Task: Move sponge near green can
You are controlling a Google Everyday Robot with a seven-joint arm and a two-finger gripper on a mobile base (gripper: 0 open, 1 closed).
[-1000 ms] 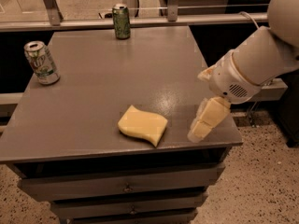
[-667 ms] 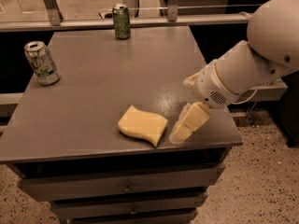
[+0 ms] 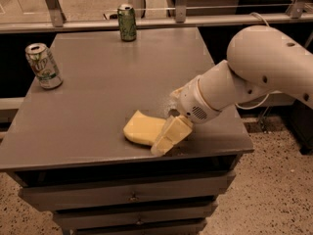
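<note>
The pale-yellow sponge [image 3: 141, 128] lies flat near the front edge of the grey table [image 3: 98, 82]. The gripper [image 3: 167, 137] comes in from the right on a white arm and sits low over the sponge's right end, its cream fingers overlapping that end. The dark green can [image 3: 127, 22] stands upright at the table's far edge, well away from the sponge.
A silver-white can with a green and red logo [image 3: 43, 65] stands at the table's left edge. The white arm [image 3: 244, 77] hangs over the table's right side. Drawers sit below the tabletop, a rail and dark gap behind it, speckled floor around.
The gripper has moved left along the front of the table, from beside the sponge to over its right end. The sponge and both cans have stayed put.
</note>
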